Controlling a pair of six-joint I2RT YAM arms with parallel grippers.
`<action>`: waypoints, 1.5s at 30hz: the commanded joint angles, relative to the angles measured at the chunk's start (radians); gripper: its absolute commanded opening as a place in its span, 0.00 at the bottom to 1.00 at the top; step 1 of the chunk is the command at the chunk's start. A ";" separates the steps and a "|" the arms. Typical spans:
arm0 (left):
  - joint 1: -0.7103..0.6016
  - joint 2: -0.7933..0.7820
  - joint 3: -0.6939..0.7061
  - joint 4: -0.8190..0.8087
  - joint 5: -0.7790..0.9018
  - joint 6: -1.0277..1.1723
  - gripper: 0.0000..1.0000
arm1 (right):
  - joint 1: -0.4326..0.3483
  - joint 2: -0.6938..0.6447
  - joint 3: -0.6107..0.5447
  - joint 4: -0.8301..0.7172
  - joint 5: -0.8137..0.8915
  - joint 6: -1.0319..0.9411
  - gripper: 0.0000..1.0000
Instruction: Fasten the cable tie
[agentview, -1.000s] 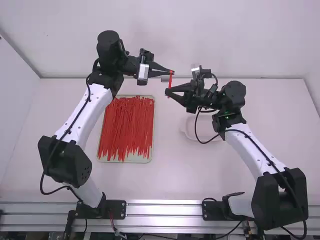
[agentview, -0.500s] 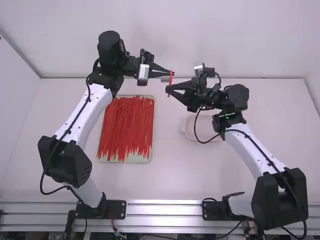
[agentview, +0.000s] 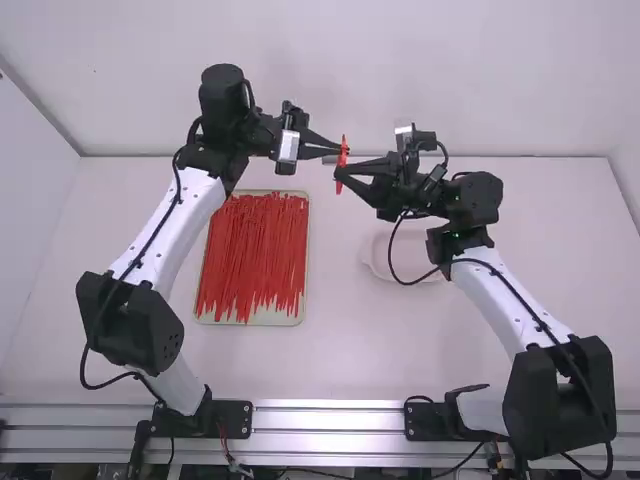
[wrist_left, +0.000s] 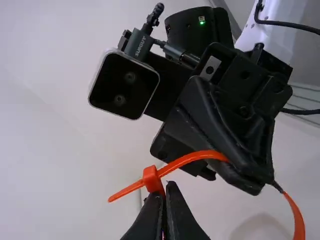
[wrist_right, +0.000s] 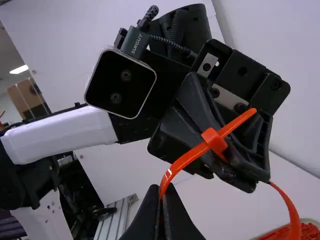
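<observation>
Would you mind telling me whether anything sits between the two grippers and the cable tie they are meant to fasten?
Nothing visible does: the left gripper and the right gripper each pinch the cable tie directly, above the table.

Overhead; wrist close-ups sharing cable tie (wrist_left: 152, 179)

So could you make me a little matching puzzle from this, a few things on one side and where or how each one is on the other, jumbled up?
Things:
1. single red cable tie
2. left fingers
3. right fingers
4. heap of red ties

States:
A. lying in the tray
B. shut on the tie right by its square head
C. up in the air between both arms
D. shut on the strap, away from the head

Pairs: 1-C, 2-B, 3-D, 4-A
</observation>
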 joint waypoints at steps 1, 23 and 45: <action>-0.019 -0.008 0.017 -0.004 0.067 0.032 0.02 | -0.019 0.001 -0.003 0.014 0.070 0.006 0.00; -0.049 -0.008 0.016 -0.012 0.068 0.032 0.02 | -0.055 0.001 0.030 0.007 0.068 0.005 0.00; -0.062 -0.008 0.014 -0.206 0.068 0.193 0.02 | -0.124 0.001 0.029 0.185 -0.076 0.193 0.54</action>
